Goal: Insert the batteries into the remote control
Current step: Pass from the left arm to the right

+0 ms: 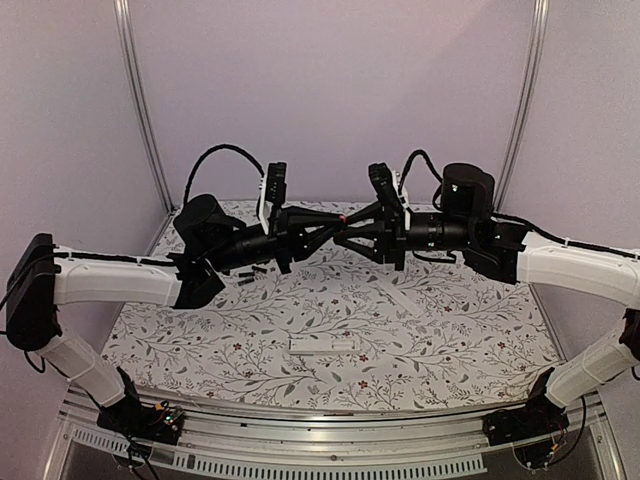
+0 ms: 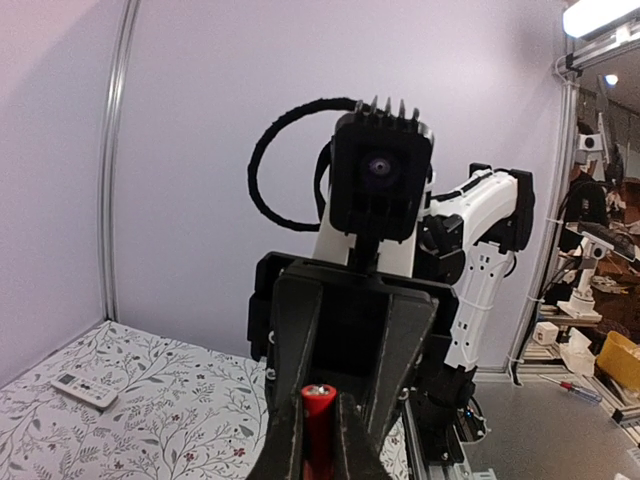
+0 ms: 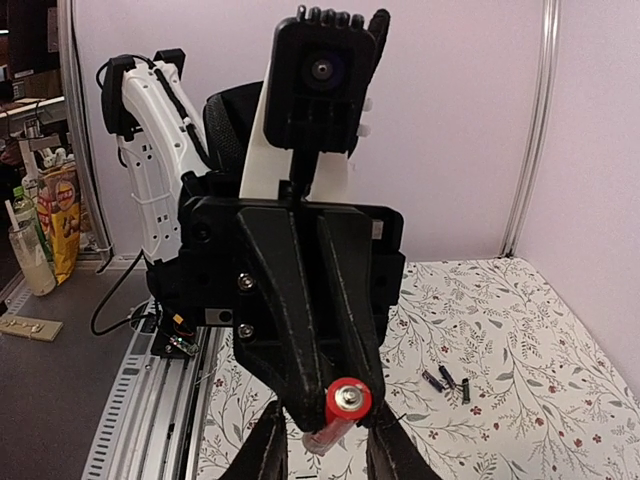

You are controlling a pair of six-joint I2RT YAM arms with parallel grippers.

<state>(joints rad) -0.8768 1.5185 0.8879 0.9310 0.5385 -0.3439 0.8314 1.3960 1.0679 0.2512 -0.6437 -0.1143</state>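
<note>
Surface, from above: I see two slim white things lying on the patterned surface [image 1: 200, 340]. One white piece [image 1: 322, 344] is near the front middle and a second white piece [image 1: 400, 300] is further right. I cannot tell from here what each one is.
Arms, from above: the left gripper [image 1: 322, 226] and right gripper [image 1: 358, 224] meet tip to tip in mid-air above the surface, with the red battery [image 1: 343, 216] between them.
Spare batteries, from above: a few dark spare batteries [image 1: 255, 272] lie loose on the surface, left of the meeting point.
Left wrist, grip: my left gripper is clenched on the red battery, which stands up between its jaws. The right gripper faces it head-on.
Left wrist, remote: the white remote control [image 2: 83, 390] lies flat on the surface off to the left, well apart from both grippers.
Right wrist, grip: the right gripper's fingers [image 3: 265, 452] flank the battery's red end, one on each side. I cannot tell whether they are pinching it.
Right wrist, spares: the loose batteries lie on the surface to the right.
Progress: as I judge it, nothing is loaded. One battery is lifted and sits at a hand-over between the arms, and the others wait on the surface. Every insertion is left to do.
</note>
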